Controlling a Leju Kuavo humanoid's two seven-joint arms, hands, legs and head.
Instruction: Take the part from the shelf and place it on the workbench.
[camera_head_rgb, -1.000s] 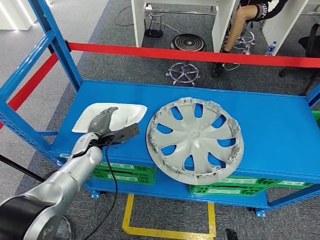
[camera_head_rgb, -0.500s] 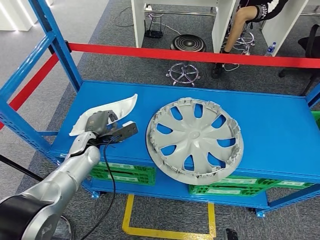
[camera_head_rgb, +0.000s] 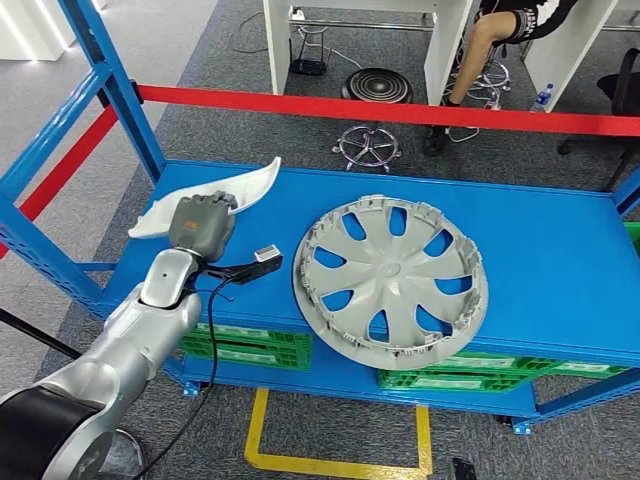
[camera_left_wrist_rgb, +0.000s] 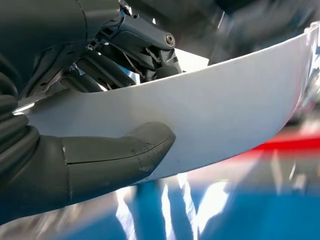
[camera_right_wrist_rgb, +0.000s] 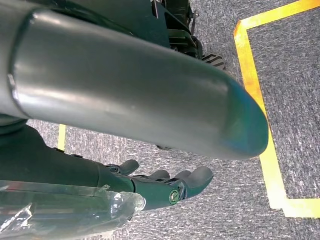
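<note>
A long white curved plastic part (camera_head_rgb: 253, 182) is held tilted above the left end of the blue shelf (camera_head_rgb: 543, 255). My left hand (camera_head_rgb: 201, 224) grips it near its middle. In the left wrist view the thumb (camera_left_wrist_rgb: 117, 157) presses on one face of the white part (camera_left_wrist_rgb: 230, 112) and the darker fingers wrap the other side. My right hand (camera_right_wrist_rgb: 168, 186) hangs low over the grey carpet with its fingers stretched out and nothing in them.
A large grey wheel cover (camera_head_rgb: 390, 277) lies flat on the shelf, right of the held part. Blue uprights (camera_head_rgb: 113, 85) and a red barrier tape (camera_head_rgb: 392, 110) frame the shelf. Green crates (camera_head_rgb: 249, 345) sit below. A stool (camera_head_rgb: 375, 90) and a seated person (camera_head_rgb: 490, 40) are behind.
My left hand has closed on the white part and lifted it off the shelf surface, tipping its far end upward. The wheel cover has stayed put.
</note>
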